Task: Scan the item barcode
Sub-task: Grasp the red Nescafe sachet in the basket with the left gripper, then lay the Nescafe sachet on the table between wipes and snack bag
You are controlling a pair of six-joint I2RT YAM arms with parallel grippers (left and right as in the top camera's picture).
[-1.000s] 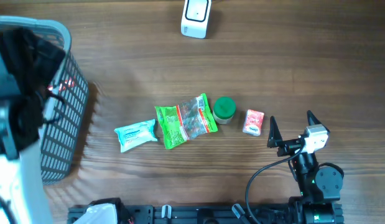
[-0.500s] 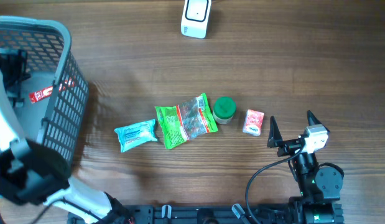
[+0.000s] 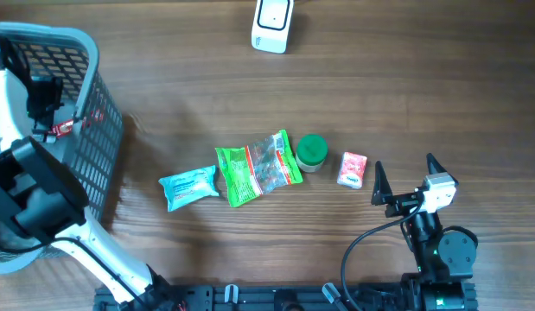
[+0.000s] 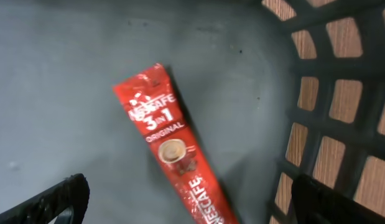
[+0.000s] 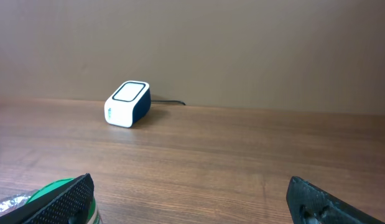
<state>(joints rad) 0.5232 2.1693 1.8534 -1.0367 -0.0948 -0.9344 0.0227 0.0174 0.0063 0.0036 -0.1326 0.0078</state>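
Notably left wrist is showing one Nescafe sachet point(image 4: 173, 162) lying on the basket point(image 4: 68, 81) floor under the released left gripper point(image 4: 195, 202), overhead is showing three packets point(image 3: 257, 168), one jar point(image 3: 312, 152), one scanner point(image 3: 272, 24), right gripper point(image 3: 407, 177) spread open.

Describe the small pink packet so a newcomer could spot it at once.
On the wooden table, a row of four items lies in the middle, right of the grey basket. The pink packet is the rightmost, just beyond the round green lid and nearest the right gripper. It is the only pink item there.
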